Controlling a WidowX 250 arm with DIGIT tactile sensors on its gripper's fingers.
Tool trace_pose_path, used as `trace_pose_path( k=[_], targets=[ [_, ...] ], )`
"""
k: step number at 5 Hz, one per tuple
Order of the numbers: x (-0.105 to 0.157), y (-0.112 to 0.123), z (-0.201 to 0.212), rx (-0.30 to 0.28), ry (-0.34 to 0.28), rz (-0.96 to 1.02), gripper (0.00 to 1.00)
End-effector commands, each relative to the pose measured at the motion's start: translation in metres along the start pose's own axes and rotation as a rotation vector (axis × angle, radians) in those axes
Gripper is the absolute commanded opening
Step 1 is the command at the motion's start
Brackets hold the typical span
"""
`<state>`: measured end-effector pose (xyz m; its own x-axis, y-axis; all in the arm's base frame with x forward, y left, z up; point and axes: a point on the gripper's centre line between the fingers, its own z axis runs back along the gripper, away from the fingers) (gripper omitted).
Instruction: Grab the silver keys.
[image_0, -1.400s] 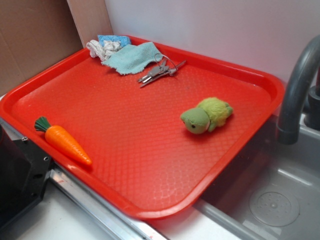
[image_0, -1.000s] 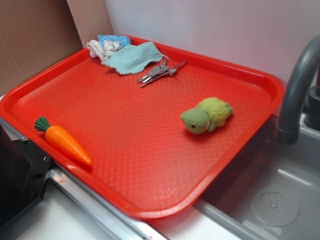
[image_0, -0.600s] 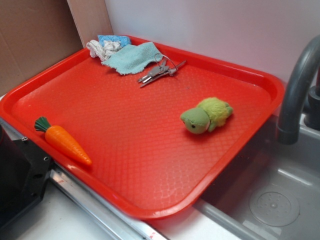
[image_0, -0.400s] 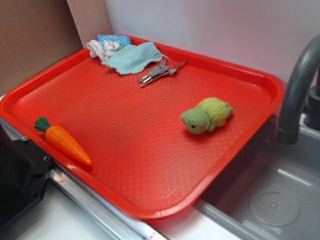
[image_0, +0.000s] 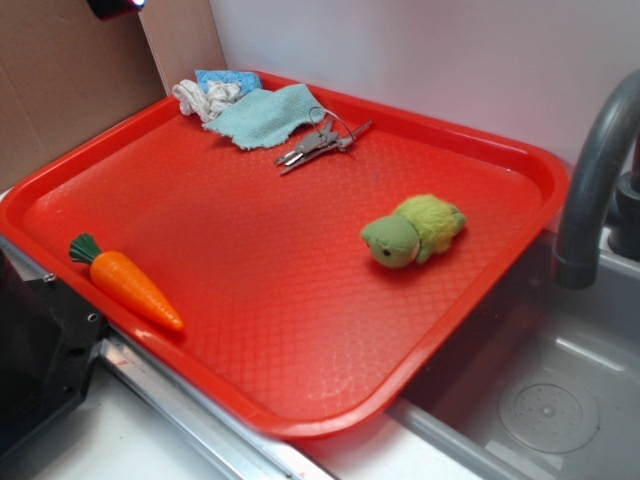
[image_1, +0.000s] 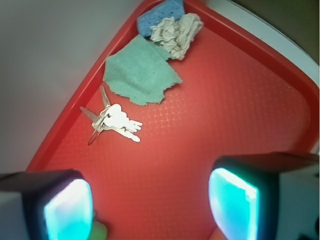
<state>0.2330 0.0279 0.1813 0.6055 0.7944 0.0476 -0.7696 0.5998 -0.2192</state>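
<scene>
A red tray (image_0: 250, 300) fills most of the scene, set beside a grey sink (image_0: 560, 400) with a dark curved tap (image_0: 590, 180), a pale wall behind. The silver keys (image_1: 116, 119) lie flat on the tray floor near its far rim, fanned out from a thin wire ring, just beside the ragged edge of a teal cloth (image_1: 141, 76) (the ring does not touch the cloth, as the wrist view shows). Beyond the cloth sit a crumpled whitish rag (image_1: 176, 30) and a blue sponge (image_1: 160, 11) in the tray's corner. Further out, a green plush turtle (image_0: 412, 230) rests well apart from the keys toward the sink side, and a toy carrot (image_0: 125, 280) lies along the near rim. The gripper (image_1: 150, 200) hangs above the tray with its jaws spread wide and nothing between them; its glowing pads frame bare tray floor, the keys lying ahead of them. By my reading the task is at its very start: nothing is grasped. What remains is to bring the gripper over the bunch, descend and close; the thin, flat keys will likely be awkward to pinch off the tray.
</scene>
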Motion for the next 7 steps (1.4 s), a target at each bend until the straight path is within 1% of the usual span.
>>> trace_pose_path(
  k=[1,2,3,4,5,6,7],
  targets=[
    [0.007,0.004,0.011,-0.038,-0.037,0.031,1.00],
    [0.019,0.010,-0.026,0.009,-0.039,0.055,1.00],
    [0.046,-0.004,-0.061,0.016,-0.141,-0.029,1.00],
    [0.056,-0.008,-0.076,-0.046,-0.119,0.007,1.00],
    [0.065,-0.028,-0.099,-0.088,-0.081,-0.022,1.00],
    [0.053,-0.049,-0.108,-0.100,0.001,-0.021,1.00],
    [0.039,-0.069,-0.122,-0.140,0.066,-0.060,1.00]
  ],
)
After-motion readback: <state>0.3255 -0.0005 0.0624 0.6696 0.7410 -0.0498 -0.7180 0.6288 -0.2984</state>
